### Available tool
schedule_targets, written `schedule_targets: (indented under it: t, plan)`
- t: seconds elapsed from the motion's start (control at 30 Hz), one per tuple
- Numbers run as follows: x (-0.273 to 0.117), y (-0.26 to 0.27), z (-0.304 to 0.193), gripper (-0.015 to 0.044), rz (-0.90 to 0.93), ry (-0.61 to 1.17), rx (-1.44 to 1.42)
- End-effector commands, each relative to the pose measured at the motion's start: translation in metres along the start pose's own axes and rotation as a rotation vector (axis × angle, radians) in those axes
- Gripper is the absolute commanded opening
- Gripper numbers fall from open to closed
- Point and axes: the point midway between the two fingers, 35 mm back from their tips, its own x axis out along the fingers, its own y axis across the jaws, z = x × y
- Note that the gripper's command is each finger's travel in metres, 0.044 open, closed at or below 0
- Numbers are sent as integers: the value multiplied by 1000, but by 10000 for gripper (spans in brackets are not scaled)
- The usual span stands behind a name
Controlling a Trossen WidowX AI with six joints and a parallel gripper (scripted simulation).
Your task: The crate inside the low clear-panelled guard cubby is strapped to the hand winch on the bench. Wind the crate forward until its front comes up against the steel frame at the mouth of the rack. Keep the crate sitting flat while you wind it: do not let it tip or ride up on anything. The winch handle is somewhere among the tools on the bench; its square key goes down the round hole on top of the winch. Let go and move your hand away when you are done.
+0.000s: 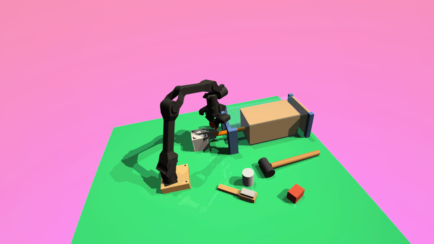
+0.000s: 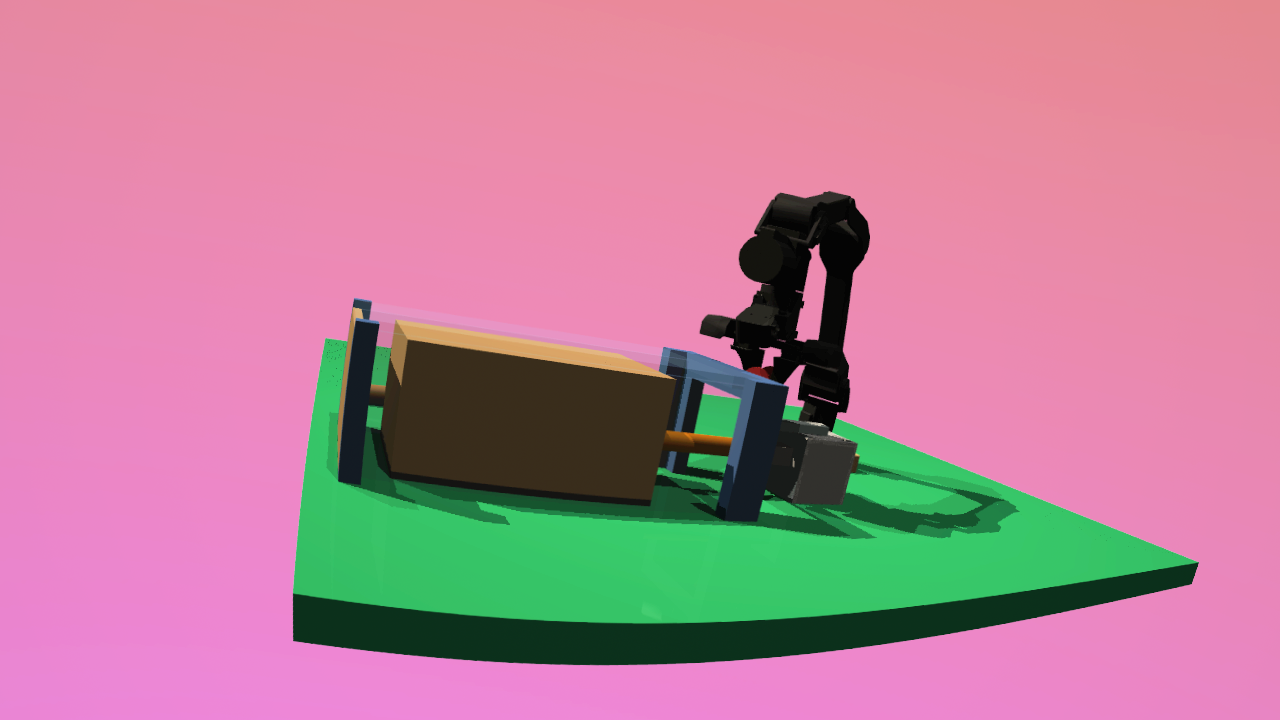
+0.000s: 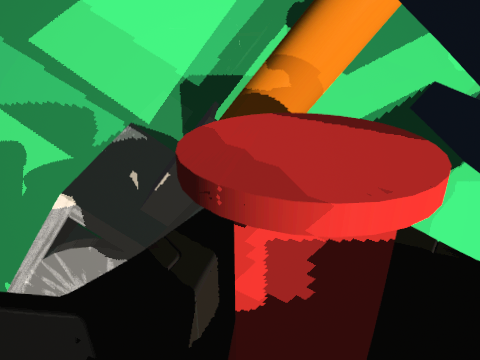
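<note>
My gripper [image 1: 214,126] [image 2: 762,365] is shut on the red knob [image 1: 212,124] [image 2: 759,371] [image 3: 320,160] of the winch handle, beside the grey winch [image 1: 199,144] [image 2: 825,471]. The handle's dark arm reaches over the winch top; its key is hidden. An orange strap tube [image 1: 222,133] [image 2: 707,444] [image 3: 335,40] runs from the winch side through the blue steel frame [image 1: 233,143] [image 2: 753,456] [image 3: 452,120] to the tan crate [image 1: 273,130] [image 2: 528,416]. The crate sits flat inside the clear-panelled cubby, with a gap between its front and the frame.
A black-headed mallet [image 1: 295,159], a grey cylinder [image 1: 248,179], a wooden brush [image 1: 228,189] and a red block [image 1: 295,193] lie on the bench in front of the cubby. Blue rear posts [image 1: 309,124] [image 2: 359,402] stand behind the crate. The frame stands close beside my gripper.
</note>
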Motion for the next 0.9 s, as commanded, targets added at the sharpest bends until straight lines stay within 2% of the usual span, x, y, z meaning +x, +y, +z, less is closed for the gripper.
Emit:
schedule_targets:
  t: [0.0, 0.87]
  plan:
    - [1, 20, 12, 0, 25, -23, -24]
    - [0, 59, 23, 0, 29, -24, -24]
